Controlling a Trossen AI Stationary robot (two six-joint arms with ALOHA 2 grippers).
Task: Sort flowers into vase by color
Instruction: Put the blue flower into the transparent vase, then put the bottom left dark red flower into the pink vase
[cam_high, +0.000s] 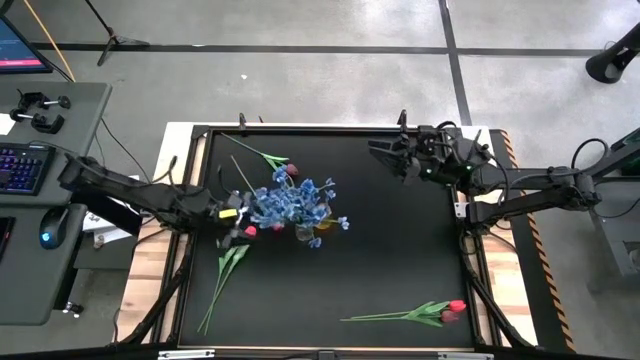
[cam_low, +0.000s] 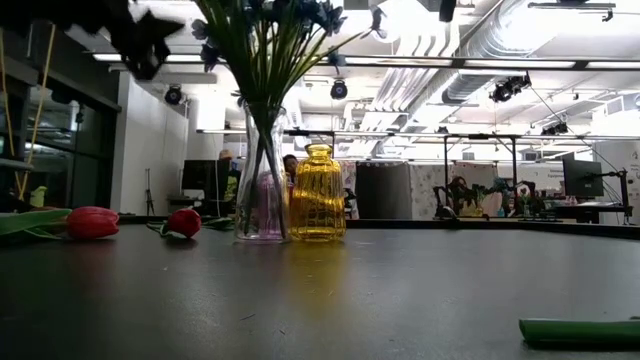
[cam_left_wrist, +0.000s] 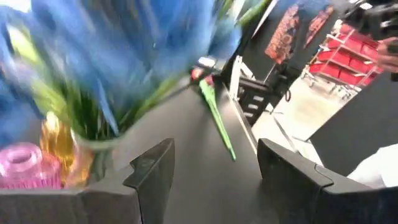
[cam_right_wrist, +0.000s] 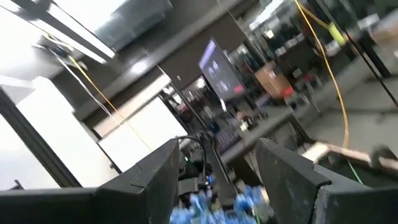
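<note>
High view: left gripper (cam_high: 243, 215) open beside blue flowers (cam_high: 290, 203) in clear vase (cam_low: 261, 190); should retreat straight, avoid snagging stems. Right gripper (cam_high: 385, 152) apparently empty, part-open.

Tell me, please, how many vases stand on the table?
3, clustered mid-table: a clear vase holding blue flowers, a yellow vase beside it, a pink vase partly hidden behind.
</note>
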